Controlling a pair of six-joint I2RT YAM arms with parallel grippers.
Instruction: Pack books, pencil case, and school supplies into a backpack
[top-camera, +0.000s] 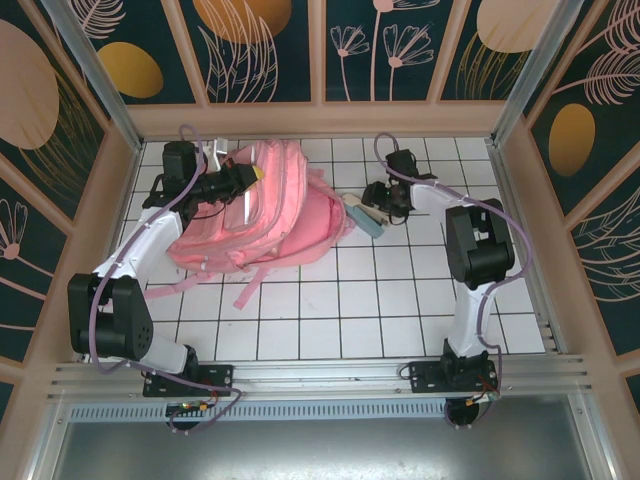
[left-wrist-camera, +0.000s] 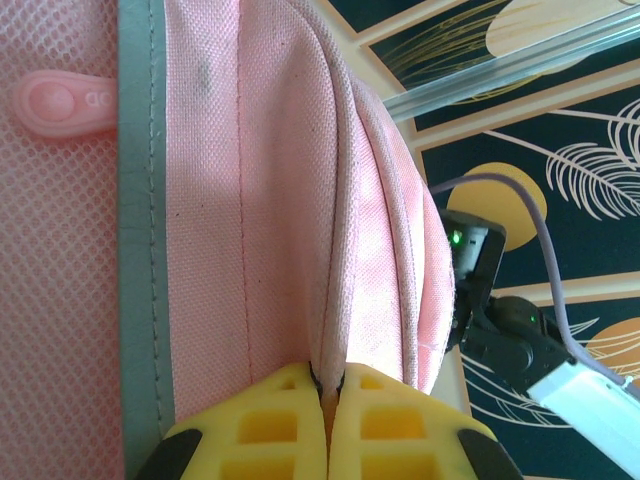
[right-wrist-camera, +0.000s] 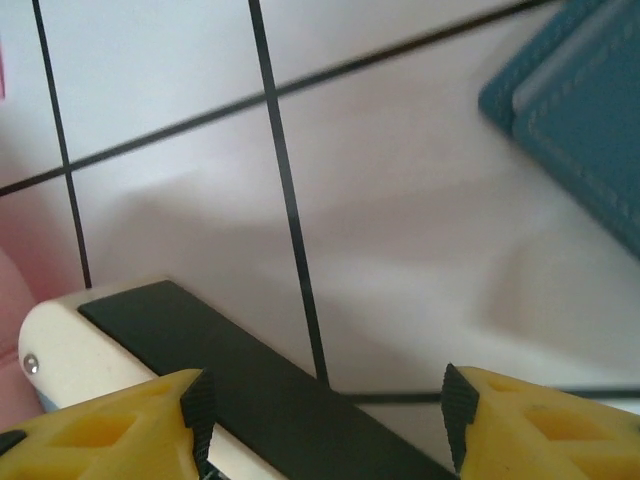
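Observation:
The pink backpack (top-camera: 270, 215) lies flat at the back left of the table, straps trailing toward the front. My left gripper (top-camera: 250, 176) rests on its upper part. In the left wrist view its fingers (left-wrist-camera: 328, 385) are shut on a raised fold of the backpack's pink fabric (left-wrist-camera: 280, 200). My right gripper (top-camera: 375, 198) hovers just right of the backpack, over small teal supplies (top-camera: 368, 218). In the right wrist view its jaws (right-wrist-camera: 325, 420) stand open and hold nothing. A narrow cream bar with a black top (right-wrist-camera: 170, 355) lies below them. A teal pad (right-wrist-camera: 580, 120) lies further off. No books or pencil case are in view.
A grey reflective stripe (left-wrist-camera: 140, 200) and a pink zip pull (left-wrist-camera: 60, 102) show on the backpack. The pink fabric edge (right-wrist-camera: 8, 380) lies beside the bar. Wooden walls (top-camera: 320, 118) close in the white gridded table (top-camera: 400, 300), with bare tiles in front and to the right.

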